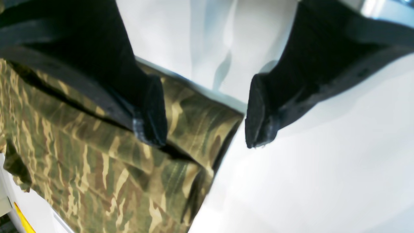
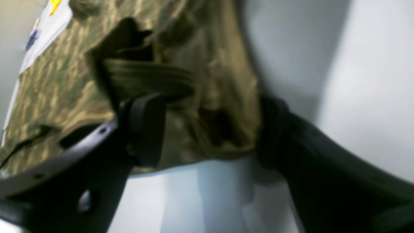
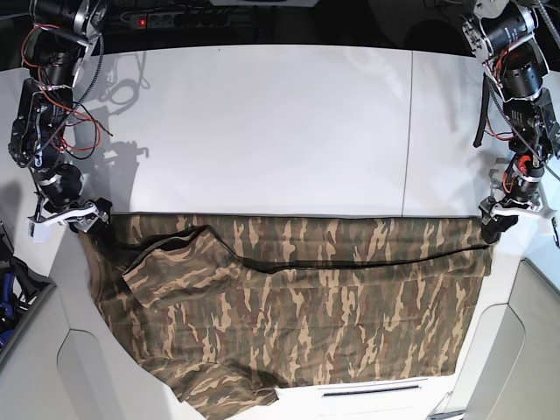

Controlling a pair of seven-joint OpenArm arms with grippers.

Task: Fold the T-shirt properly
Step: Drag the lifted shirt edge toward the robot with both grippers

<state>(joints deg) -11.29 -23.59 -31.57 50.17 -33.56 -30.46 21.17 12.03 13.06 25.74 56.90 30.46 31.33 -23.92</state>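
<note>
The camouflage T-shirt [image 3: 306,297] lies folded lengthwise along the front of the white table [image 3: 262,122], and its lower part hangs over the front edge. My left gripper [image 3: 490,229] is at the shirt's right top corner. In the left wrist view the gripper [image 1: 205,126] is open. One finger [image 1: 150,110] is over the cloth [image 1: 97,161] and the other over bare table. My right gripper [image 3: 86,220] is at the left top corner. In the right wrist view it [image 2: 208,129] is open, with bunched cloth [image 2: 200,97] and a ribbed tan band [image 2: 145,76] between its fingers.
A seam [image 3: 407,131] runs front to back through the table's right part. The table is bare at the back. Loose red and black cables [image 3: 70,114] hang on the arm at the left of the base view. Grey side panels [image 3: 516,350] flank the front.
</note>
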